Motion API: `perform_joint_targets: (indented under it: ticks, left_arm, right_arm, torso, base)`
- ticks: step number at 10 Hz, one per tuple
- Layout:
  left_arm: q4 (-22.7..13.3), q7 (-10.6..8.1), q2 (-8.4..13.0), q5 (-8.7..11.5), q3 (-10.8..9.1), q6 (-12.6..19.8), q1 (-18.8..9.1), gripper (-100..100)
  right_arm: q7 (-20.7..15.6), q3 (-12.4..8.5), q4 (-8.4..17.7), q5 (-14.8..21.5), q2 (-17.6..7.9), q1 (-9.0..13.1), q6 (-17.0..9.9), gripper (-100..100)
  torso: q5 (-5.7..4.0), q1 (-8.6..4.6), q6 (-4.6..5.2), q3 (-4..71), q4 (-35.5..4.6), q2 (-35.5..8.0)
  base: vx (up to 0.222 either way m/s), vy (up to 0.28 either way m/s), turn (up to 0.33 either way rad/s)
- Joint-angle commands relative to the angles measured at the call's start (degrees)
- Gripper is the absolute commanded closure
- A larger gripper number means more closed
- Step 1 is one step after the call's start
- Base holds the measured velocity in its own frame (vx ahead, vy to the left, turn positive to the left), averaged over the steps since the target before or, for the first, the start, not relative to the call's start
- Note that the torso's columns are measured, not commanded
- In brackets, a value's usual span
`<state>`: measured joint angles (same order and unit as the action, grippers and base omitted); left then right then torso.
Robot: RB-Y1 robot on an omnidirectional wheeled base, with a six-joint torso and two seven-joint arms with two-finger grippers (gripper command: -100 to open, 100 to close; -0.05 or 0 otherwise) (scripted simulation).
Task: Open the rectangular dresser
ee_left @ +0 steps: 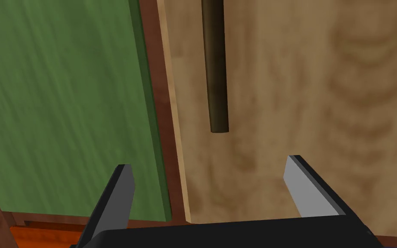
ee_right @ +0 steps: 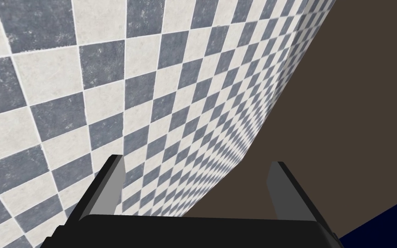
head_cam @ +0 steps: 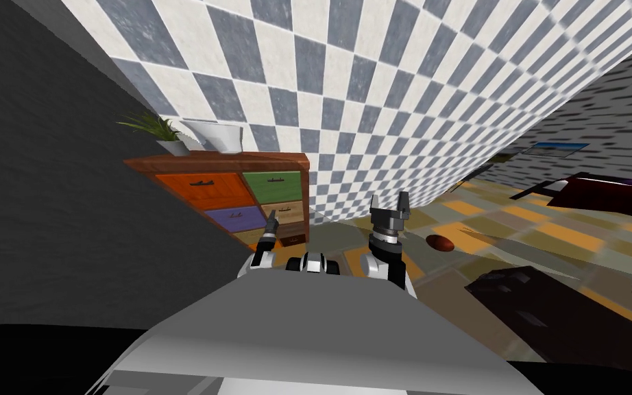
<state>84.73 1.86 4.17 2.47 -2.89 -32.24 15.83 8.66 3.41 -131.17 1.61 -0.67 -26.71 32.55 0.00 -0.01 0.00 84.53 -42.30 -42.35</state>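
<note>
Left wrist view, dresser handle (ee_left: 215, 64) beyond parted jaws

No text, label, brand, number or sign can be read in any view. The framed picture (head_cam: 554, 147) on the far wall is too small to tell whether it carries any lettering.
</note>
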Motion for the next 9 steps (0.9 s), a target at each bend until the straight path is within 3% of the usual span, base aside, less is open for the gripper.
perform_joint_targets:
  ticks: [1, 3, 6, 7, 8, 9]
  left_arm:
    - [-2.22, -0.05, -3.45, 0.09, -0.2, -0.45, -0.04, -100]
    - [-2.83, -0.06, -5.39, 0.13, -0.29, -0.43, -0.17, -100]
    - [-0.84, -0.03, -4.76, 0.25, -0.57, 1.91, -0.68, -100]
    - [-1.25, -0.1, -4.7, 0.24, -0.49, 1.23, -0.48, -100]
    - [-2.63, -0.14, -4.79, 0.17, -0.34, -0.23, -0.29, 100]
    - [-2.02, -0.1, -4.79, 0.19, -0.41, 0.63, -0.43, 100]
  right_arm:
    - [0.0, 0.0, 0.0, 0.0, 0.0, 0.0, 0.0, 0]
    - [0.0, 0.0, 0.0, 0.0, 0.0, 0.01, 0.0, 0]
    - [0.0, 0.0, 0.0, 0.0, 0.0, 0.01, 0.0, 0]
    - [0.0, 0.0, 0.0, 0.0, -0.01, 0.0, 0.0, 0]
    - [0.0, 0.0, 0.0, 0.0, 0.0, 0.01, 0.0, 0]
    - [0.0, 0.0, 0.0, 0.0, 0.0, 0.02, 0.0, 0]
  torso:
    - [0.02, 0.06, -0.01, -0.01, 0.0, -0.02]
    - [0.01, 0.04, 0.0, -0.01, -0.01, -0.01]
    - [0.01, 0.05, 0.0, 0.06, 0.02, 0.11]
    - [0.02, 0.06, -0.01, 0.12, 0.05, 0.19]
    - [0.01, 0.02, -0.01, 0.04, 0.02, 0.04]
    - [-0.01, -0.04, -0.01, -0.11, -0.04, -0.18]
  base:
    - [0.067, -0.02, 0.004]
    - [0.046, -0.013, 0.003]
    - [0.047, 0.003, -0.003]
    - [0.033, 0.008, -0.001]
    - [-0.039, -0.006, 0.007]
    - [-0.018, 0.003, 0.013]
